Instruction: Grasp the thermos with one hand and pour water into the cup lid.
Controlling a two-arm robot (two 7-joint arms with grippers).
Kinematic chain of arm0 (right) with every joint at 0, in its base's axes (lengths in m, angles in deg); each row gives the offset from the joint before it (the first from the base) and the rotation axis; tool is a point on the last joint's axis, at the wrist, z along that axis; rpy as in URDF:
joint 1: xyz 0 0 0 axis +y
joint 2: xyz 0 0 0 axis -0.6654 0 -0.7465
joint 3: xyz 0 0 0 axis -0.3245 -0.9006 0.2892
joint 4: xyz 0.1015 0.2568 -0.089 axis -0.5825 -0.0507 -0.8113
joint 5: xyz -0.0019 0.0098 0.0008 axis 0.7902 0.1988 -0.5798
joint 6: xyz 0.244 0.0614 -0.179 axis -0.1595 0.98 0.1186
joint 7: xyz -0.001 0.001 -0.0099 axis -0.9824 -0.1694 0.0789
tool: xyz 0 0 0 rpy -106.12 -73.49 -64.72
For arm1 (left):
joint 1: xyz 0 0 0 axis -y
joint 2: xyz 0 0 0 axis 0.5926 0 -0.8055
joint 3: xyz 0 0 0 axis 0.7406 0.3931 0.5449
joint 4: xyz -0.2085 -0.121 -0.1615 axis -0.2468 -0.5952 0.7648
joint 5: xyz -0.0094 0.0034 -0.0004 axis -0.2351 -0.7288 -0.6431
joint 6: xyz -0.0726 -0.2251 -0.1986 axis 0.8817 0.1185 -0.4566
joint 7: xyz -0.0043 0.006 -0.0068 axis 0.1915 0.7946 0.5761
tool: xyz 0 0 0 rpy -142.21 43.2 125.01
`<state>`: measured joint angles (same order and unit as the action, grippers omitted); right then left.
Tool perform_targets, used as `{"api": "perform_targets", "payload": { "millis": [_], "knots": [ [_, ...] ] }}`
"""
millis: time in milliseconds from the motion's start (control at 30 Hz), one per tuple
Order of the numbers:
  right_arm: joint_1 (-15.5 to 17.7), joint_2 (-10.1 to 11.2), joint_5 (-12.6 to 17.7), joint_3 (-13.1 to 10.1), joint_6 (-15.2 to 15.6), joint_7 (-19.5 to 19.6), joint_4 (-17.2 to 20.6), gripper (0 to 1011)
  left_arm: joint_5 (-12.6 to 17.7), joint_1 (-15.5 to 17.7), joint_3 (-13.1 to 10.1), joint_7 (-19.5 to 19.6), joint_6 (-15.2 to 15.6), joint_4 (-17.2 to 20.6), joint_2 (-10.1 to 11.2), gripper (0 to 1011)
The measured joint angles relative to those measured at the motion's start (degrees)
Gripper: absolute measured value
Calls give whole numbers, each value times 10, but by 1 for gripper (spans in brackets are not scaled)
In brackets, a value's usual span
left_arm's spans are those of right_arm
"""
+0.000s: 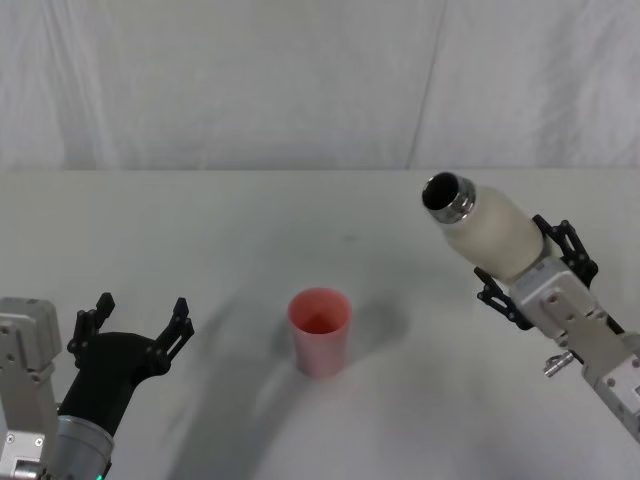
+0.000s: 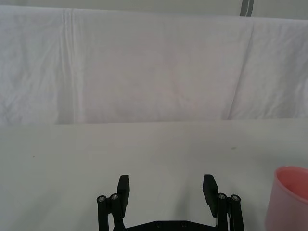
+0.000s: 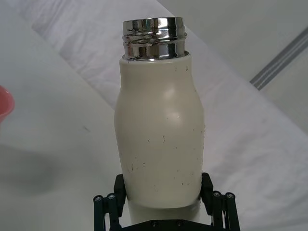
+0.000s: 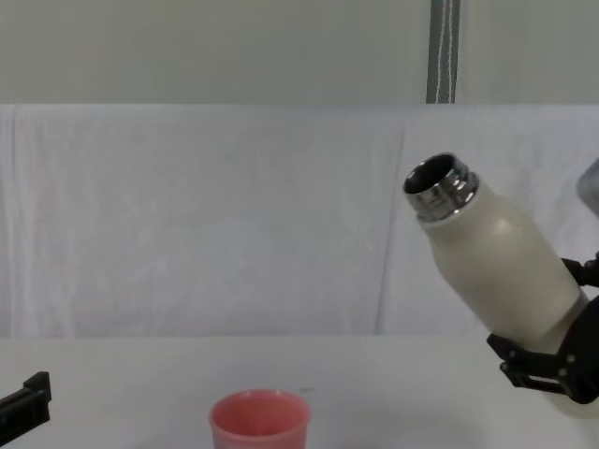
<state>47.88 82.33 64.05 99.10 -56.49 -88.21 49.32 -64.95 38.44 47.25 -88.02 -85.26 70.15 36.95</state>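
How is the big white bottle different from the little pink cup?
The thermos is cream-white with a shiny steel neck; the cup lid is salmon pink all over. The thermos is much taller than the cup lid. The thermos is held up in the air, tilted, by the right end effector; the cup lid stands upright on the table. Both are round and open at the top.
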Motion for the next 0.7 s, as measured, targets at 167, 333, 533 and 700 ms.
{"api": "perform_targets", "payload": {
  "millis": [167,333,533,700],
  "knots": [
    [-7,-3,-26,11,-3,2,-5,951,0,0,0,0,0,0,0,1001],
    [-19,-3,-59,25,-7,4,-15,951,0,0,0,0,0,0,0,1001],
    [-34,3,-94,41,-9,4,-27,951,0,0,0,0,0,0,0,1001],
    [-44,13,-128,57,-10,4,-37,951,0,0,0,0,0,0,0,1001]
  ]
}}
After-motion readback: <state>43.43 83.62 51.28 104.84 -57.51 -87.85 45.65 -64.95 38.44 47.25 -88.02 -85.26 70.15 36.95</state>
